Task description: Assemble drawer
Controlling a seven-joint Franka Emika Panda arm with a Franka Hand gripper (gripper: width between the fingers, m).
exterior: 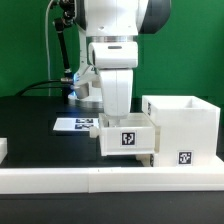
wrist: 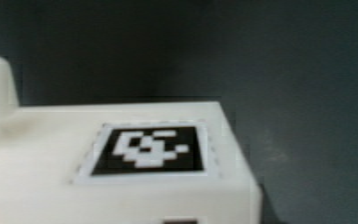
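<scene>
Robot arm over a small drawer tray beside the casing

The white arm (exterior: 112,60) reaches down onto a small tagged tray (exterior: 127,137), its tool hidden behind the tray wall. The tray sits against the large open-topped casing (exterior: 182,128) at the exterior view's right. The marker board (exterior: 76,125) lies behind on the black table (exterior: 30,125); a white rail (exterior: 110,178) runs along the front

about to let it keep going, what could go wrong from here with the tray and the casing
1. The tray sits against the casing, seemingly only partly in; a skewed push may jam it.
2. The gripper is right over the tray, its fingertips hidden, but it seems to be gripping the tray's wall; the tray might slip.
3. The rail lies just in front; a low tray could catch on it.
</scene>
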